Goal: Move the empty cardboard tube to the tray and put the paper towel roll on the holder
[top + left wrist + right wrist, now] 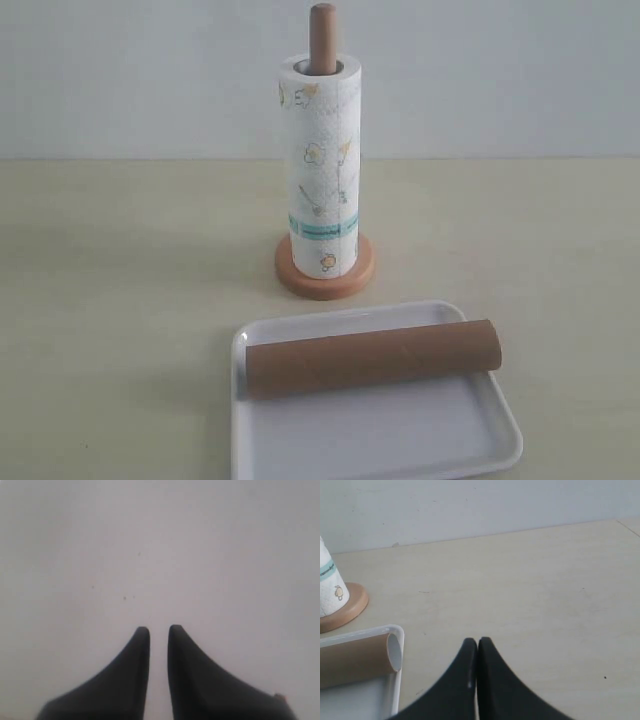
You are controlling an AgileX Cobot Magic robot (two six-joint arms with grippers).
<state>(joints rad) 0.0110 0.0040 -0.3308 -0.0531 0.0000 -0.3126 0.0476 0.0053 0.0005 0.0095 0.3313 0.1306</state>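
Note:
The paper towel roll [320,170] stands upright on the holder [324,278], with the dowel top poking out above it. The empty cardboard tube [372,358] lies across the far part of the white tray [400,435], its right end over the rim. Neither gripper shows in the exterior view. My right gripper [478,641] is shut and empty over bare table, off to the side of the tube's open end [355,660], the tray corner [397,630] and the holder base [350,607]. My left gripper [159,628] is shut to a thin slit, holding nothing, facing a plain pale surface.
The pale beige tabletop [120,300] stretches around the holder and tray. A light wall [500,70] runs behind the table's back edge. The tray sits at the near edge of the exterior view.

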